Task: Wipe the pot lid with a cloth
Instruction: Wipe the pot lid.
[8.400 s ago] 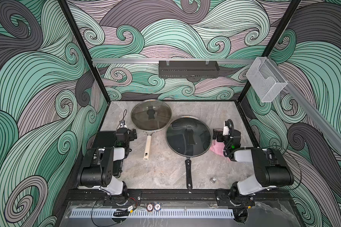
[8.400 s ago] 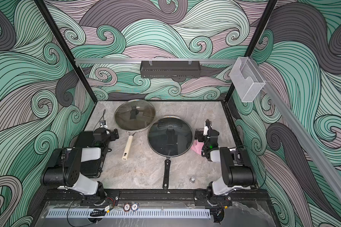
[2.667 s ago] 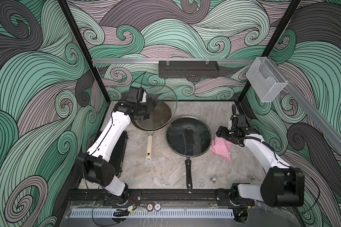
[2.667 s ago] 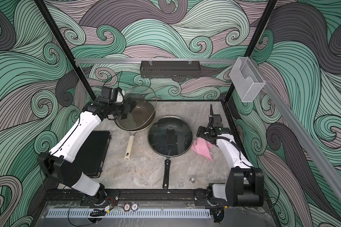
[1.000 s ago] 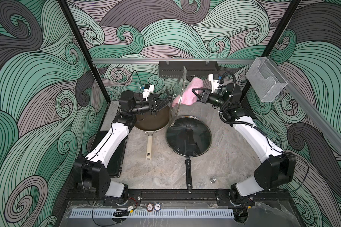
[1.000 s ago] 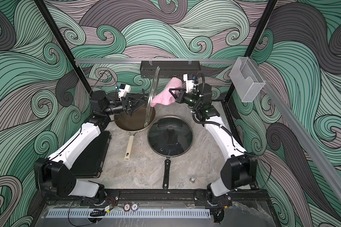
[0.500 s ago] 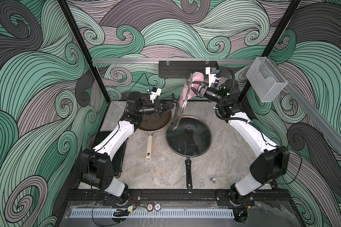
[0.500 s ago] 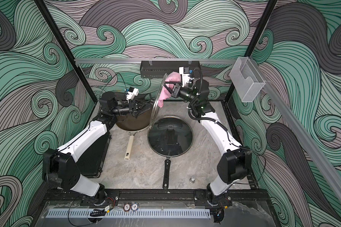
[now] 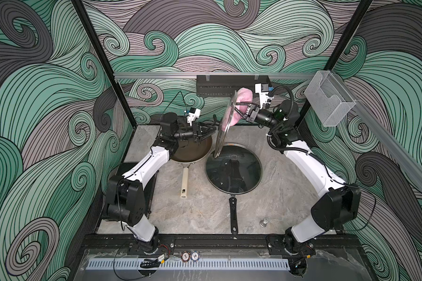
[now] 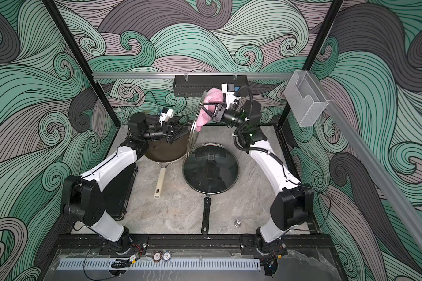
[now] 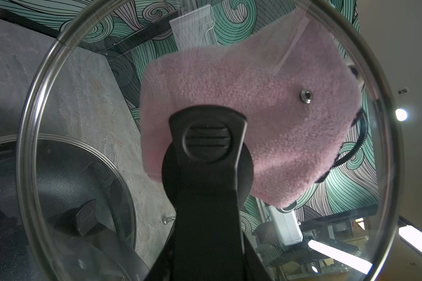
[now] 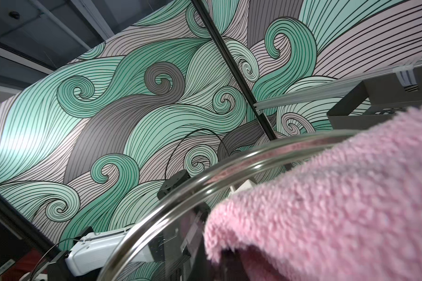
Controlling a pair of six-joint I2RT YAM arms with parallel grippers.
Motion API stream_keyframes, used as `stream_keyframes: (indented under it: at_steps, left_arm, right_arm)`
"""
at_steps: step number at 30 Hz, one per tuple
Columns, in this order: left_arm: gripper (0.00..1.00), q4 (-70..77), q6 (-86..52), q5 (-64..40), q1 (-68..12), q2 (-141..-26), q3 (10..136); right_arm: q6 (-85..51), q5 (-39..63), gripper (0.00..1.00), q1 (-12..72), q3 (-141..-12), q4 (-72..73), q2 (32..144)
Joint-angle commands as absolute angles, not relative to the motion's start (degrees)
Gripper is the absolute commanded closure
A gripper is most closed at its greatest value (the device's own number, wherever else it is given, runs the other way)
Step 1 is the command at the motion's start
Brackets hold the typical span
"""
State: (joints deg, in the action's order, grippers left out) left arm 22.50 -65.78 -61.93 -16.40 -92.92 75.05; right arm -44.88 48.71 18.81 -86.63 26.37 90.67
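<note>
The pot lid point(image 9: 225, 126) point(image 10: 193, 129), round glass with a steel rim, hangs nearly on edge above the table's back middle. My left gripper point(image 9: 212, 130) point(image 10: 184, 130) is shut on its black handle point(image 11: 206, 150). The pink cloth point(image 9: 239, 107) point(image 10: 210, 107) is bunched in my shut right gripper point(image 9: 241, 110) point(image 10: 208, 109) and lies flat against the lid's other face, over its upper half. In the left wrist view the cloth point(image 11: 266, 121) shows through the glass point(image 11: 83, 97). The right wrist view has the cloth point(image 12: 339, 206) against the rim point(image 12: 180, 194).
Below the lid sits a dark pan under a second glass lid point(image 9: 233, 167), its black handle toward the front. A brown pan point(image 9: 190, 152) with a cream handle point(image 9: 184, 180) lies left of it. A small metal knob point(image 9: 264, 222) stands front right. A black rack point(image 9: 229, 85) hangs on the back wall.
Over the last second the right gripper has carried the cloth up against the lid's upper part. The left arm has moved the lid slightly right. Both grips are unchanged.
</note>
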Motion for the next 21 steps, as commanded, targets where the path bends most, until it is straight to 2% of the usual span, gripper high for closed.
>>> stream_keyframes:
  at_steps: [1, 11, 21]
  left_arm:
    - [1.0, 34.11, -67.56, -61.35, -16.18, -91.51, 81.62]
    - [1.0, 47.26, -79.42, -55.09, -15.64, -94.74, 85.96]
    - [1.0, 57.89, -89.79, -50.83, -15.94, -96.2, 87.12]
  right_arm:
    - [-49.63, 52.79, 1.0, 19.89, -85.31, 33.27, 87.74]
    - [-48.7, 53.08, 1.0, 22.24, -78.72, 30.87, 83.25]
    - [-47.91, 50.95, 1.0, 22.59, -76.15, 30.94, 84.82]
